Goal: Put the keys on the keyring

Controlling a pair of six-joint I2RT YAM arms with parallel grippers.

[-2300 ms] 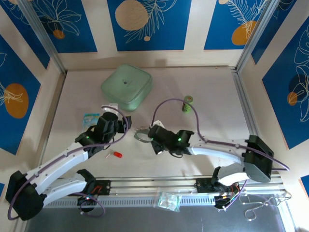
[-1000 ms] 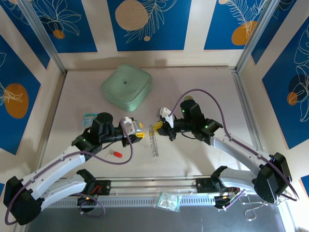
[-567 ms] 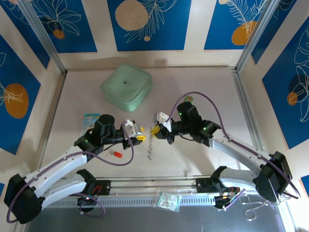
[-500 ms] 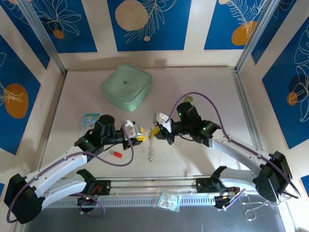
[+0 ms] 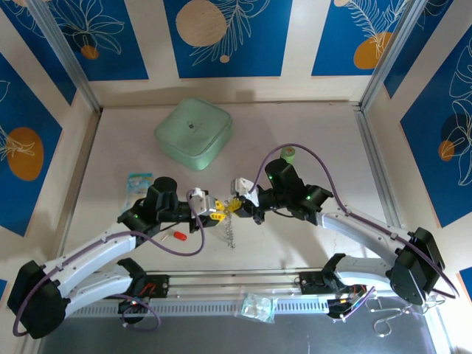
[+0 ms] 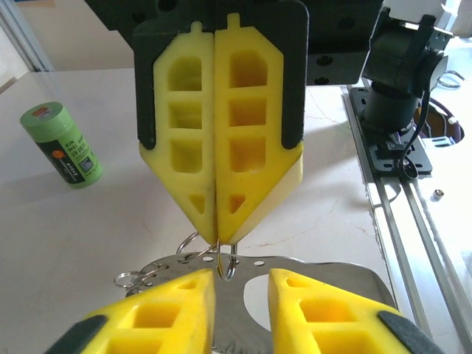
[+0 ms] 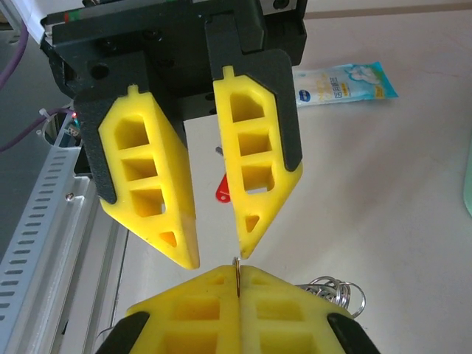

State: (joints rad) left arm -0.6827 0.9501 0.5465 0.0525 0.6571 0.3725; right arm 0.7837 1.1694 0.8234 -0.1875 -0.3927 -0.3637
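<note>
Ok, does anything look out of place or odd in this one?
Mildly. The red key lies alone on the table beside the left arm, while the right gripper pinches the keyring, its chain dangling. A clear bag sits on the front rail.

We find no wording that we can actually read. The green cylinder (image 6: 60, 144) carries a label with an orange mark and a few lines of black print. They are too small and blurred for us to make out a single letter. The blue-and-white packet (image 7: 343, 82) bears a round blue emblem at one end and some dark print beside it — that, too, is illegible to us.
</note>
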